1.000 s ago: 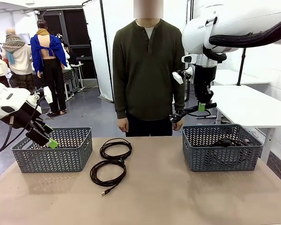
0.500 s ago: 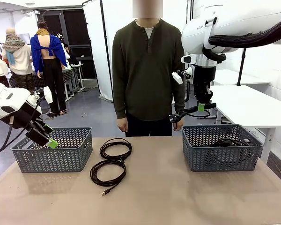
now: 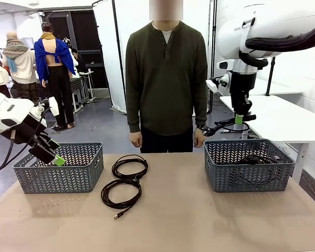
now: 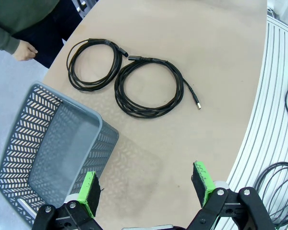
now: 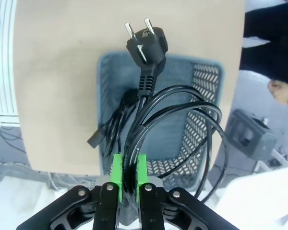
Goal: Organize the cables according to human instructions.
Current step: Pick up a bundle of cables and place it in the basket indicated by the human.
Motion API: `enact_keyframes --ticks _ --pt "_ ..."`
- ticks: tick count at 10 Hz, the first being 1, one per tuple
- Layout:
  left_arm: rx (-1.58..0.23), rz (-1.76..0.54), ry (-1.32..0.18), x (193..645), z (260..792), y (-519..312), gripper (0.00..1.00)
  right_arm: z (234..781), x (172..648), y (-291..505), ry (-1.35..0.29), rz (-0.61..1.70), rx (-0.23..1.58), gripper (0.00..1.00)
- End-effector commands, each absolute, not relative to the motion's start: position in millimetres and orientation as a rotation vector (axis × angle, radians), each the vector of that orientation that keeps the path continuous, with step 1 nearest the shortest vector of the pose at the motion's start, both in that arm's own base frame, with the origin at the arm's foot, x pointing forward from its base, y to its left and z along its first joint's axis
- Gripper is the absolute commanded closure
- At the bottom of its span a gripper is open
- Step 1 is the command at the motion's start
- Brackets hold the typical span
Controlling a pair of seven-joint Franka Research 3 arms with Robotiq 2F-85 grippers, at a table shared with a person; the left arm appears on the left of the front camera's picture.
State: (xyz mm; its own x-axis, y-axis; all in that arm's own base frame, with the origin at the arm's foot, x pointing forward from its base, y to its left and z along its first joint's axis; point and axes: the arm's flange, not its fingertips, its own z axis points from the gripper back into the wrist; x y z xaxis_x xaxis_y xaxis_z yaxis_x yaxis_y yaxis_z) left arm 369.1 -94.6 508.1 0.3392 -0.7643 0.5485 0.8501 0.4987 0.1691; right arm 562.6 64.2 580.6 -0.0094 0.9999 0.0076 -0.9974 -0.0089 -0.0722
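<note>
Two black cable coils lie on the table, one (image 3: 129, 167) just behind the other (image 3: 121, 191); the left wrist view shows them as the far coil (image 4: 93, 64) and the near coil (image 4: 149, 88). My right gripper (image 3: 239, 119) hangs above the right basket's (image 3: 249, 173) far edge, shut on a coiled power cable (image 5: 149, 81) whose plug sticks out; its pads (image 5: 116, 170) pinch the cord. Another cable (image 3: 254, 159) lies in that basket (image 5: 201, 81). My left gripper (image 3: 55, 157) is open by the left basket (image 3: 68, 173), nothing between its fingers (image 4: 201, 179). The person (image 3: 166, 79) stands behind the table, arms down.
The left basket (image 4: 48, 143) is empty inside. A white side table (image 3: 283, 118) stands behind the right basket. The person's hand (image 4: 25, 49) hangs near the table's far edge. The table's front half is bare tan surface.
My right arm has carried the held cable a little to the right, still above the right basket's far edge. The left arm and the table's coils have stayed put.
</note>
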Motion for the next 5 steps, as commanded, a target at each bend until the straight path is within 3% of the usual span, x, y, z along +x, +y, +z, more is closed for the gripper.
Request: enact_keyframes --ticks 1,5 --pt "-0.177 -1.064 -0.628 370.4 507.5 -92.3 0.00 572.5 547.3 45.4 -0.078 1.604 -0.026 1.00" --pt "-0.177 -1.064 -0.628 370.4 507.5 -92.3 0.00 552.0 536.2 15.4 -0.099 1.602 -0.017 1.00"
